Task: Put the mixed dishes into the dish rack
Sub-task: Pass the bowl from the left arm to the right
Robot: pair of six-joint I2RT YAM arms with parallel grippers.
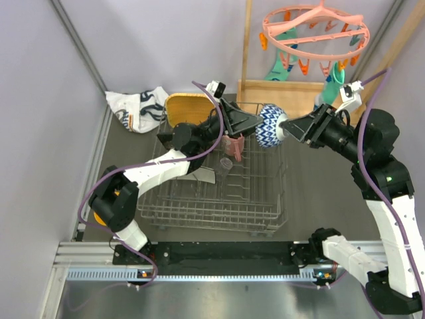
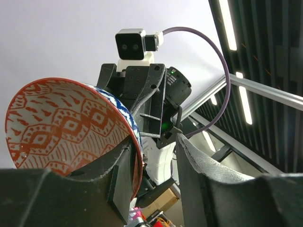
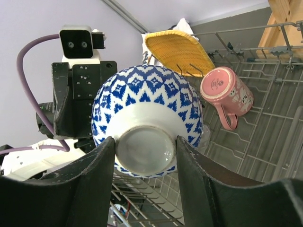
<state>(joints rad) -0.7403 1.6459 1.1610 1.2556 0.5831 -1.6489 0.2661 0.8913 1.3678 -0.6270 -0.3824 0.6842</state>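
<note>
Though glossy, round bowl (image 3: 147,94) in R tool (image 3: 146,142)

Pale lilac walls (image 1: 166,40) enclose a dark grey table (image 1: 312,193).

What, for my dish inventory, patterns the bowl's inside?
The bowl shows orange-red diamonds on white inside; clearest in left wrist view.

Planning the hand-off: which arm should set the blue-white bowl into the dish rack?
Right. The right hand grips the blue-white bowl by its foot, over the dish rack; the left hand has its fingers apart at the rim.
</note>
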